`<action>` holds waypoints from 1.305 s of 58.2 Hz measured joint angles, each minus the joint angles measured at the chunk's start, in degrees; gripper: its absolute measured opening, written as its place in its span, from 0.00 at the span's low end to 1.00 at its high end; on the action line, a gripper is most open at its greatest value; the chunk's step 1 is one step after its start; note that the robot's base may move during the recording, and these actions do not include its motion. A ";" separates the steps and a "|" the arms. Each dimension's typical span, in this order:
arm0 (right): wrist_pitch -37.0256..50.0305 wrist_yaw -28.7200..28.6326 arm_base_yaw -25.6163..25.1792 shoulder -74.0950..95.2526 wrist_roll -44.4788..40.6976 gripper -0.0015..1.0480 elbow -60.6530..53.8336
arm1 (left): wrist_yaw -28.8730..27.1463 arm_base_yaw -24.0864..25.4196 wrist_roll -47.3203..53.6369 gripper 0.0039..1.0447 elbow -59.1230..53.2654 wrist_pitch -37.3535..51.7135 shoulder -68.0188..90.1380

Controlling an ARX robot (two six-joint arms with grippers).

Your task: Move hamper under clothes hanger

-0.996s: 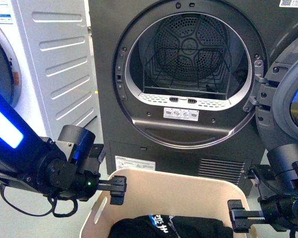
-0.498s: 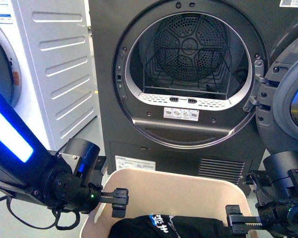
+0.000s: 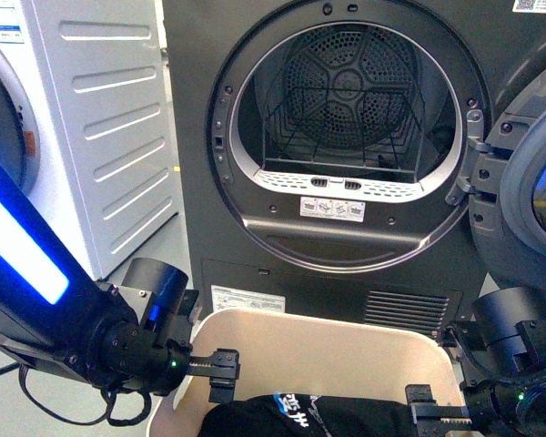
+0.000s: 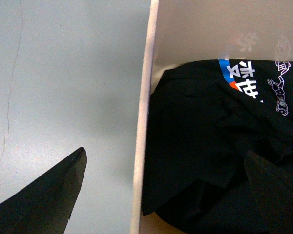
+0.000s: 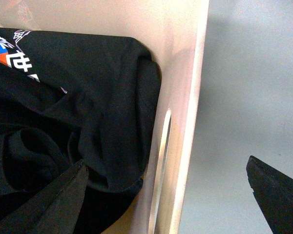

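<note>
Front view showed a dark grey dryer [image 3: 346,291] filling most of the scene, its round door [image 3: 528,182] swung open to the right and its drum holding a wire rack. A white washing machine [image 3: 109,118] stood just beside it on the left.

On the floor [image 4: 63,73] right in front of the dryer sat the hamper [image 3: 318,350], beige with a rolled rim, low in the picture between the two arms. A black garment [image 3: 300,419] with white and blue print lay crumpled inside it.

The left gripper [image 3: 220,375] reached in over the hamper's left rim, and the right gripper [image 3: 423,414] sat at its right rim.

In the left wrist view the jaws stood wide apart astride the hamper's side wall: one of the fingers [image 4: 44,200] hung outside over the floor and the other over the garment inside, neither pressed against the wall. In the right wrist view the spread was just as wide, with one of the fingers [image 5: 44,204] above the garment and the other outside over the floor. The wall's handle cut-out [image 5: 161,161] lay between them. Neither gripper held anything.
</note>
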 joint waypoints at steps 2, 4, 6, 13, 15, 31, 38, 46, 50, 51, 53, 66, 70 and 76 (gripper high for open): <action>0.02 0.04 0.00 0.11 0.02 0.92 0.00 | 0.00 -0.02 -0.11 0.94 0.00 0.04 0.15; 0.02 0.04 0.04 0.20 0.02 0.92 0.00 | -0.04 -0.09 -0.20 0.94 0.00 0.09 0.31; 0.04 0.07 0.04 0.28 0.02 0.92 0.00 | -0.04 -0.13 -0.39 0.94 0.00 0.15 0.48; 0.13 0.07 0.04 0.50 0.02 0.92 0.00 | -0.04 -0.22 -0.57 0.94 0.00 0.24 0.92; 0.15 0.07 0.07 0.59 0.02 0.92 0.00 | -0.09 -0.22 -0.57 0.94 0.00 0.24 0.96; 0.22 0.15 0.22 1.29 0.20 0.63 0.00 | -1.79 -0.04 -0.57 0.68 0.00 0.68 1.01; 0.24 0.33 0.22 1.33 0.20 0.46 0.00 | -2.03 0.04 -0.57 0.49 0.00 0.72 1.01; 0.24 0.55 0.22 1.57 0.20 0.26 0.02 | -2.14 0.09 -0.57 0.30 0.00 0.74 1.01; 0.22 0.52 0.22 1.64 0.20 0.16 0.02 | -2.21 0.09 -0.57 0.20 0.00 0.74 1.01; 0.22 0.48 0.22 1.66 0.20 0.14 0.02 | -2.43 0.09 -0.57 0.16 0.00 0.74 1.01; 0.22 0.37 0.24 1.66 0.28 0.07 0.07 | -2.69 0.13 -0.57 0.11 0.00 0.74 1.01; -0.04 0.98 0.42 1.77 1.53 0.03 0.57 | -2.27 0.39 -0.55 0.04 -0.11 0.76 1.01; -0.20 0.98 0.42 1.77 1.55 0.03 0.70 | -2.34 0.39 -0.55 0.04 -0.11 0.79 1.01; -0.52 1.14 0.55 1.77 1.57 0.03 0.83 | -2.45 0.46 -0.52 0.04 -0.11 0.79 0.98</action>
